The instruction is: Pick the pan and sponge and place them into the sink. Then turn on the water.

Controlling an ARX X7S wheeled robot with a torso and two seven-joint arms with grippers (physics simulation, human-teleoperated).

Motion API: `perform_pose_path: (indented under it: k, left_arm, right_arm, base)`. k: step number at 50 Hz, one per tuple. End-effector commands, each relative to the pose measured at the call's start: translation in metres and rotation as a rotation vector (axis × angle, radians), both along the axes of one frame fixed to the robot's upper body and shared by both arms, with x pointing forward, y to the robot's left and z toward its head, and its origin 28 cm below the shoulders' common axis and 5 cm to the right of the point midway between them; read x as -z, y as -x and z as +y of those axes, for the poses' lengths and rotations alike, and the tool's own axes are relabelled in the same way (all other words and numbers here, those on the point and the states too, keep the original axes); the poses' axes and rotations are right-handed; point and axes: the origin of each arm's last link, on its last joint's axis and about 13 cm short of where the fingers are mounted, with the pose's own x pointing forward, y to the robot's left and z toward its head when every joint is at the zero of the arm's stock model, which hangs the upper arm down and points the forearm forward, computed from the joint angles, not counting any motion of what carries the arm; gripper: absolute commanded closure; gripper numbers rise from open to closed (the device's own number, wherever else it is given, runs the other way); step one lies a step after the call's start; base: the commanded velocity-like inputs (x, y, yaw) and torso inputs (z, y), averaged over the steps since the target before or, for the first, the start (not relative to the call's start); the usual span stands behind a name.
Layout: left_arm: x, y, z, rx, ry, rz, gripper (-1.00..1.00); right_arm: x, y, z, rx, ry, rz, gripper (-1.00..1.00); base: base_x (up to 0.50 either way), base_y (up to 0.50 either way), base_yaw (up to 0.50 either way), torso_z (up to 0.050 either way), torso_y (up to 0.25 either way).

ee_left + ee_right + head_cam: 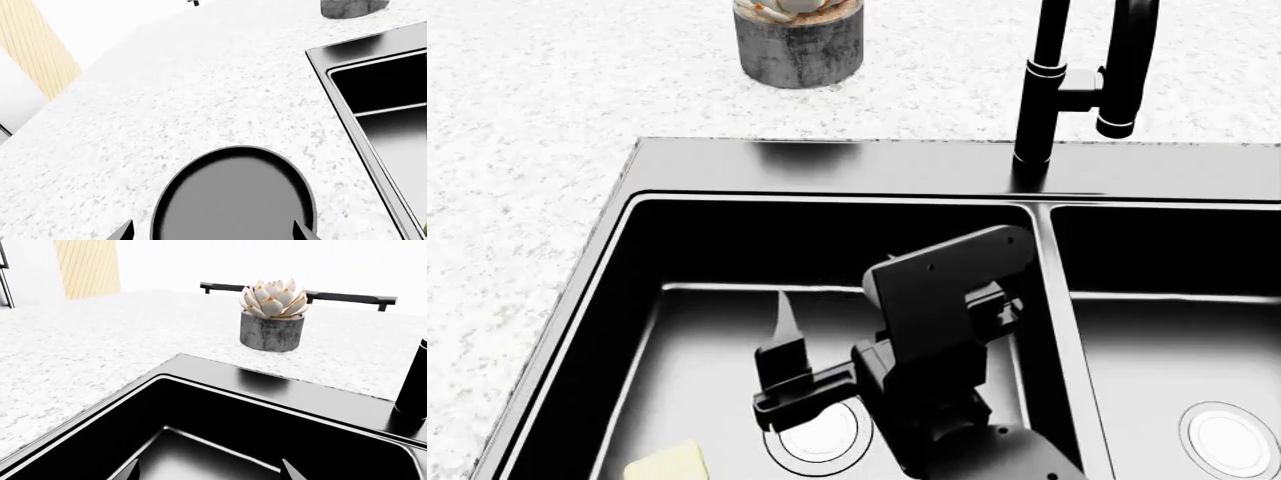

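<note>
The pan [233, 200], round with a black rim and a grey inside, lies on the speckled counter left of the sink [373, 100]. Its handle is out of view. My left gripper [215, 232] is open just over it, one fingertip at each side. The sponge [667, 463], a pale-yellow block, lies in the sink's left basin [694, 330] near the front. My right gripper [210, 471] is open and empty over that basin, and its arm [948, 330] shows in the head view. The black tap [1065, 80] stands behind the divider. I see no water falling.
A grey pot with a succulent [798, 35] stands on the counter behind the left basin and also shows in the right wrist view [272, 325]. Round silver drains [1228, 440] sit in the basins. A wood-panelled wall [40, 47] lies beyond the counter's edge.
</note>
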Motion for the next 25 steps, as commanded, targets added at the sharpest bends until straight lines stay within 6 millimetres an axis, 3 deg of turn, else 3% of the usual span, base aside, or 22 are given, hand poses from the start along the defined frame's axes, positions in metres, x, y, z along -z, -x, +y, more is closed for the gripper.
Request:
perform_pose_path:
  k: [1,14,25]
  left_arm:
    - [-0.003,0.020,0.021,0.012,0.022,0.130,-1.00]
    - [0.017,0.042,0.021,0.024,0.122,0.208,-1.00]
    - [0.038,0.045,0.029,-0.007,0.182,0.242,-1.00]
  right_arm:
    - [0.002,0.001,0.001,-0.006,-0.002,0.003,-1.00]
    - [0.005,0.000,0.002,-0.017,-0.004,0.014,-1.00]
    - [0.008,0.000,0.004,-0.026,-0.004,0.027,-1.00]
  base:
    - [0.00,0.00,0.00,0.000,0.000]
    - [0.00,0.00,0.00,0.000,0.000]
    - [0.00,0.00,0.00,0.000,0.000]
